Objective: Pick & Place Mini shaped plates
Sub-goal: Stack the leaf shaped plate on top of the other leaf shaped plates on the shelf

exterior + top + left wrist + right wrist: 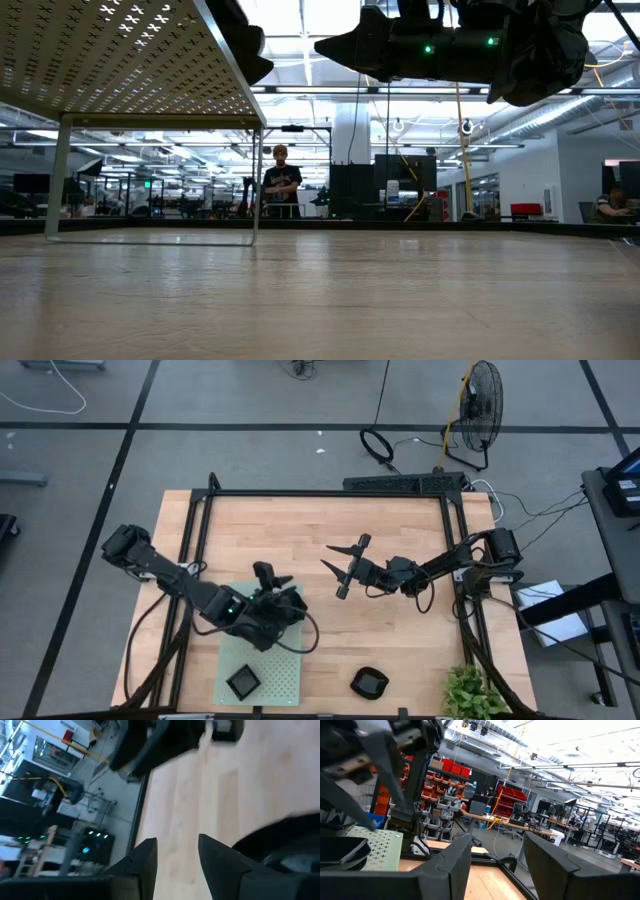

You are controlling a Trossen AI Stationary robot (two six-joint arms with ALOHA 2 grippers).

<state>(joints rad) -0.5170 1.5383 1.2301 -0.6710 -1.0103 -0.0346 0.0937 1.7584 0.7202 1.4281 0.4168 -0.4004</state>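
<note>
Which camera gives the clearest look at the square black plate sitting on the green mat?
The high view: it shows the square plate whole, resting on the pale green mat near the table's front edge, just in front of the left gripper. The low view shows only the mat's underside, no plate. Neither wrist view shows it recognisably.

1. The table [330, 540] has a pale, smooth wooden top with visible grain, framed in dark metal.
2. The perforated mat [275, 678] looks like matt pale green sheet.
3. The square plate [242, 682] and the rounded plate [369, 683] are black and glossy.
4. Both arms look like matt black plastic.
</note>
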